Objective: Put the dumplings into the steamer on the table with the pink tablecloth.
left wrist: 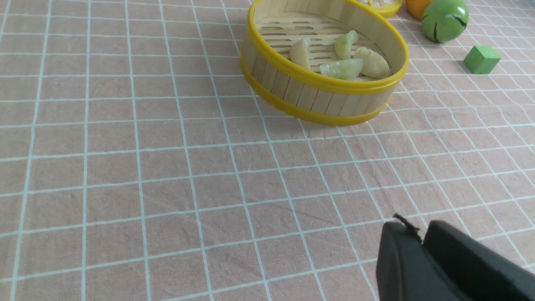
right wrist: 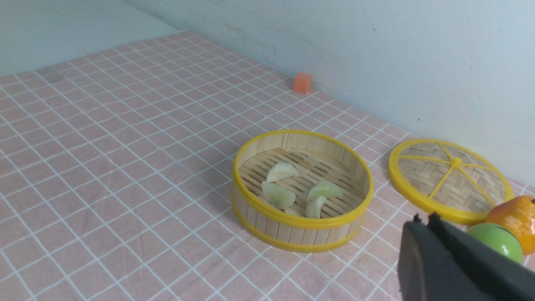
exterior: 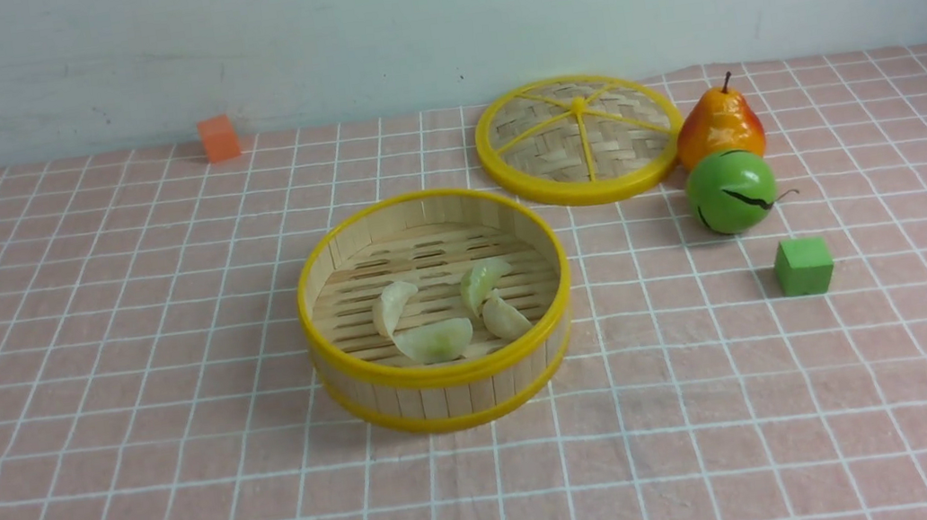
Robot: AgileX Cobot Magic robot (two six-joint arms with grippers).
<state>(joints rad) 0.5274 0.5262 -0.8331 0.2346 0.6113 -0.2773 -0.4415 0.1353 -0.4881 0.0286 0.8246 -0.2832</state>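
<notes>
All four dumplings are seen lying inside the steamer on the bench; being judged light, soft and slippery, each would be pinched gently across its plump middle, while both sets of fingers are closed, empty.

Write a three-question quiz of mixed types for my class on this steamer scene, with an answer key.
1. How many dumplings lie inside the steamer?
2. True or false: the woven lid sits on top of the steamer.
3. Multiple choice: which object is nearest the green cube? A) the orange cube B) the green ball C) the pear

Key
1. Four, all on the slatted floor.
2. False. The lid lies flat on the pink tablecloth, behind and to the right of the steamer, which is open.
3. B.

Neither the left gripper nor the right gripper holds anything; both have their jaws together.
</notes>
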